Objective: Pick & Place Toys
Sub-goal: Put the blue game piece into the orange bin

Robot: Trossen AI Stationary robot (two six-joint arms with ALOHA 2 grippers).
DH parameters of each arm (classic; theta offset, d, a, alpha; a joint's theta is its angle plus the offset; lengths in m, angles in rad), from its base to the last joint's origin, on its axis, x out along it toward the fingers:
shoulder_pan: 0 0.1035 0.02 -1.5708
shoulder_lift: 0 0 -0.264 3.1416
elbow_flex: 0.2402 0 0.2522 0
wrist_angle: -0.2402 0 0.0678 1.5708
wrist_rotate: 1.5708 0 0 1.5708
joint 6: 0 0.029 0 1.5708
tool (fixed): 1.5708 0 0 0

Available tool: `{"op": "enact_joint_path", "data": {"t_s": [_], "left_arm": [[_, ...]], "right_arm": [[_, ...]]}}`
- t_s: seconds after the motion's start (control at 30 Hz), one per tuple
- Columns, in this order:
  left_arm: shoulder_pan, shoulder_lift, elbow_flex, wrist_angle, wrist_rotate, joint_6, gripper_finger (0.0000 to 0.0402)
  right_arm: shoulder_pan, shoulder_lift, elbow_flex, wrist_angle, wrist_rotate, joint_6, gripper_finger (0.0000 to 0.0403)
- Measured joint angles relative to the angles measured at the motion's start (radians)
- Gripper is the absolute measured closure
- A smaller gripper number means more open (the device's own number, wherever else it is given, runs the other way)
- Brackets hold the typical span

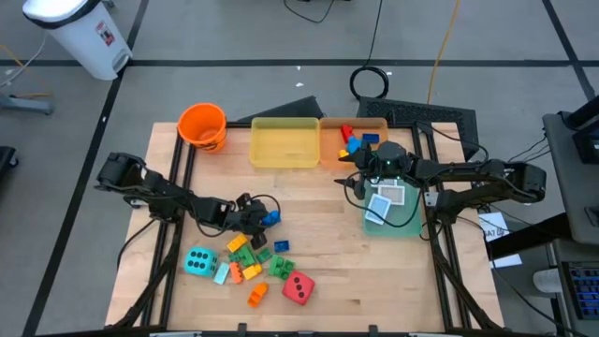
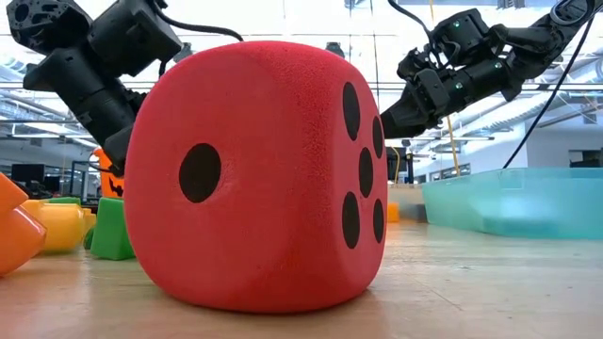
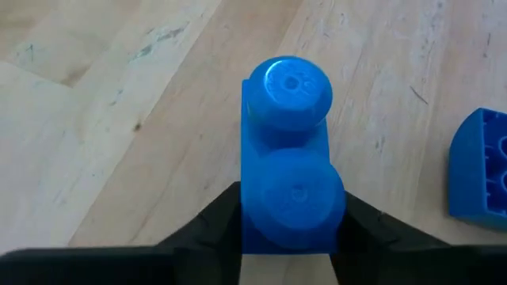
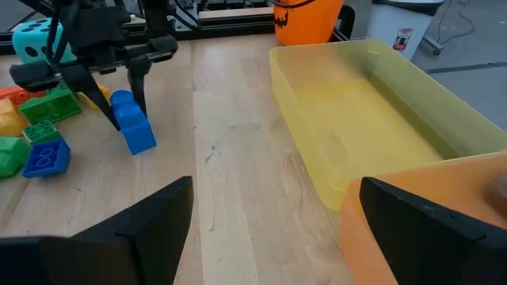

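The left gripper has its fingers clamped on either side of a small blue two-stud plastic building brick, which sits on the wooden counter at about twelve o'clock from the heap of coloured bricks, so the step in hand looks like the pick. The right gripper hangs with fingers spread wide and empty over bare wood just in front of the orange tray. Next, I'd judge, comes a short shift of the brick and its release on the counter.
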Motion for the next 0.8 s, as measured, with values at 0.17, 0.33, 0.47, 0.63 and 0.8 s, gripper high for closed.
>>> {"op": "enact_joint_path", "data": {"t_s": [0.17,0.33,0.47,0.63,0.8], "left_arm": [[0.032,-0.024,0.014,-0.005,0.031,0.002,0.0267],[0.064,-0.07,0.05,-0.004,0.049,0.027,0.0267],[0.085,-0.093,0.092,-0.003,0.049,0.1,0.0267],[0.119,-0.094,0.151,-0.003,0.051,0.168,0.0267],[0.151,-0.095,0.199,-0.004,0.05,0.239,0.0265]], "right_arm": [[0.0,0.0,0.0,0.0,0.0,-0.045,0.0074],[0.0,0.0,0.0,0.0,0.0,-0.078,0.0074],[0.0,0.0,0.0,-0.006,0.0,-0.077,0.0074],[0.0,0.0,0.0,-0.008,-0.022,-0.061,0.0074],[0.001,0.0,0.0,-0.007,-0.109,-0.041,0.0074]]}}
